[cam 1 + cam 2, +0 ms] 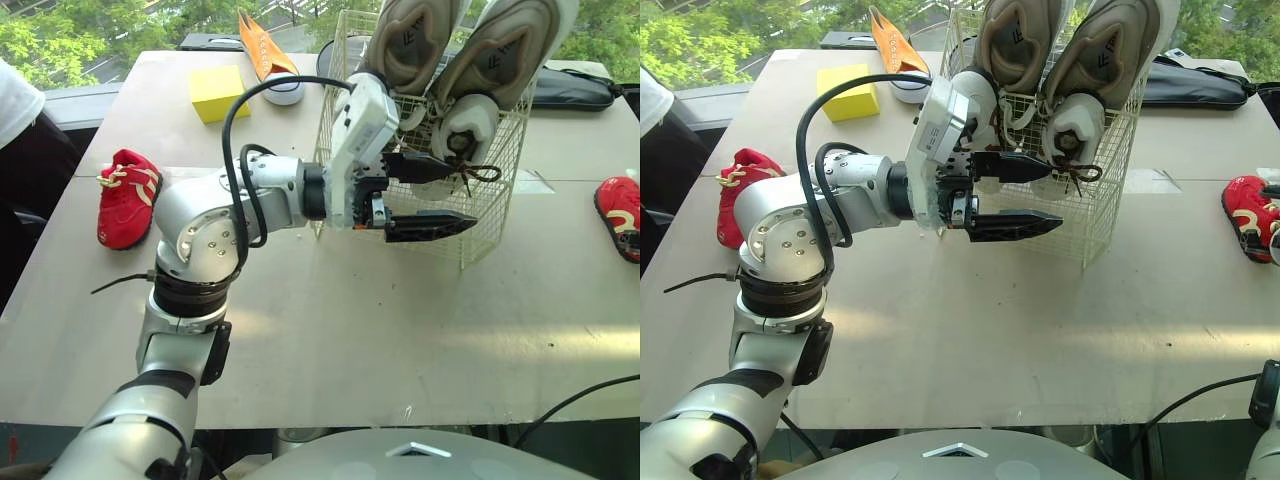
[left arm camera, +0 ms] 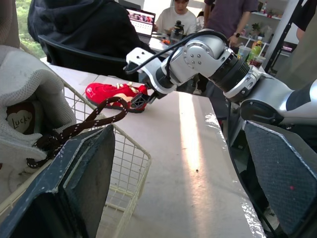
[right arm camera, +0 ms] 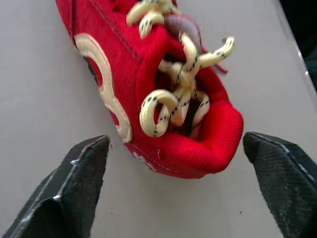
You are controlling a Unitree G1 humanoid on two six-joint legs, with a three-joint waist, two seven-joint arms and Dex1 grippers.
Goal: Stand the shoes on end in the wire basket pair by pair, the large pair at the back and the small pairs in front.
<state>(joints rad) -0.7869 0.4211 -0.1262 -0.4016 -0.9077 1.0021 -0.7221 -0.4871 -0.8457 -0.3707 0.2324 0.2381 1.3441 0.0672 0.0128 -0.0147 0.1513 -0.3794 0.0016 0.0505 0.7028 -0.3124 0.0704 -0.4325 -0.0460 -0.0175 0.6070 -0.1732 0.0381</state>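
A white wire basket (image 1: pixel 490 225) stands at the middle back of the table. Two large beige shoes (image 1: pixel 410 40) stand on end at its back. A small white pair (image 1: pixel 465 125) with brown laces (image 2: pixel 79 126) stands in front of them. My left gripper (image 1: pixel 447 197) is open at the basket's front wall, one finger by the laces, holding nothing. A small red shoe (image 3: pixel 163 94) with cream laces lies at the right table edge. My right gripper (image 3: pixel 173 144) is open around its heel end without closing on it. Another red shoe (image 1: pixel 127 195) lies at the left.
An orange shoe (image 1: pixel 268 60) and a yellow block (image 1: pixel 218 92) lie at the back left. A black bag (image 1: pixel 570 88) sits behind the basket on the right. People sit beyond the table (image 2: pixel 198 163) in the left wrist view.
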